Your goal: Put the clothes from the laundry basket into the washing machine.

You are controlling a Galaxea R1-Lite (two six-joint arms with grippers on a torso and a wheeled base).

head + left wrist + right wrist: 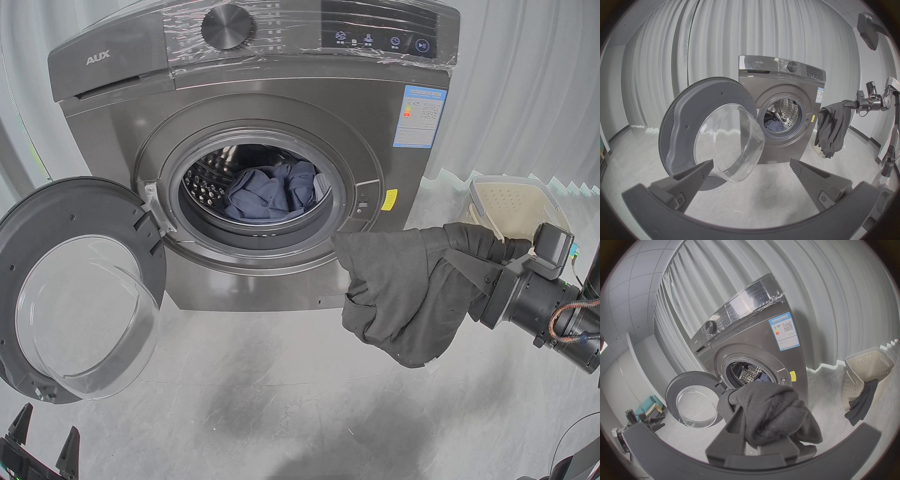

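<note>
Right gripper [756,440]: clamping the dark grey garment [400,294], which is hanging off the floor by the right front edge of the washing machine [262,94].
Left gripper [750,162]: fingers sitting apart, hovering low near the open door [69,219].
Drum: blue clothes [269,194] lying inside.
Laundry basket [519,200]: standing right of the machine, dark cloth [861,402] hanging over its rim.

Basket [519,200]: lower part hidden behind garment [400,287]. Left gripper [49,422]: body cut off at head view's bottom edge.

A pale pleated curtain [531,94] lined the back of the room above a grey floor [250,387]; teal furniture [650,403] stood far off.
</note>
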